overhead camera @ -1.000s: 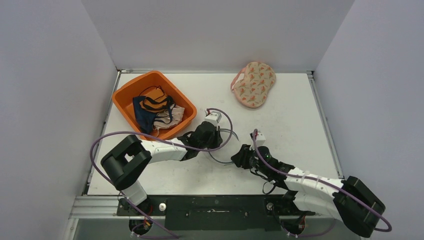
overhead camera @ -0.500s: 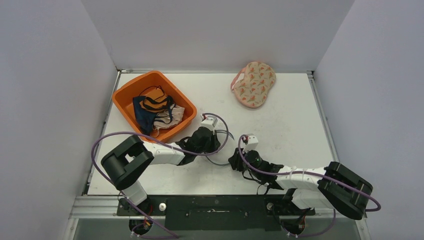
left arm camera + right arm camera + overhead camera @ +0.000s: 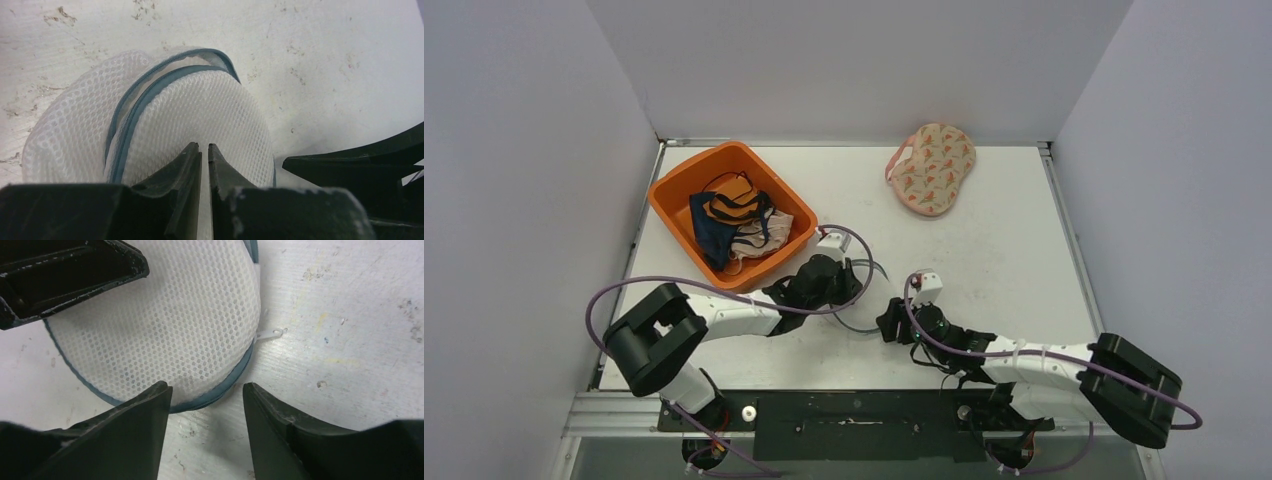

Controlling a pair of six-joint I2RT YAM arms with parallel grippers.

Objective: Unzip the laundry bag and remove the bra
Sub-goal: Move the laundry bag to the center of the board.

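A white mesh laundry bag [image 3: 200, 100] with a blue-grey zipper lies on the table between my two grippers; it also shows faintly in the top view [image 3: 871, 293]. Its contents cannot be seen. My left gripper [image 3: 204, 149] is shut, pinching the mesh on the bag's near side. My right gripper [image 3: 207, 395] is open just off the bag's zippered rim [image 3: 170, 325], with a small white zipper tab [image 3: 270, 334] beyond its right finger. A floral pink bra [image 3: 931, 168] lies at the back of the table.
An orange basin [image 3: 674, 190] with several garments sits at the back left, close to the left arm. The left gripper's fingers [image 3: 65, 275] show at the top left of the right wrist view.
Both grippers have shifted left and slightly toward the near edge. The left gripper drags the bag along, and the right gripper has opened wider near the bag's rim.
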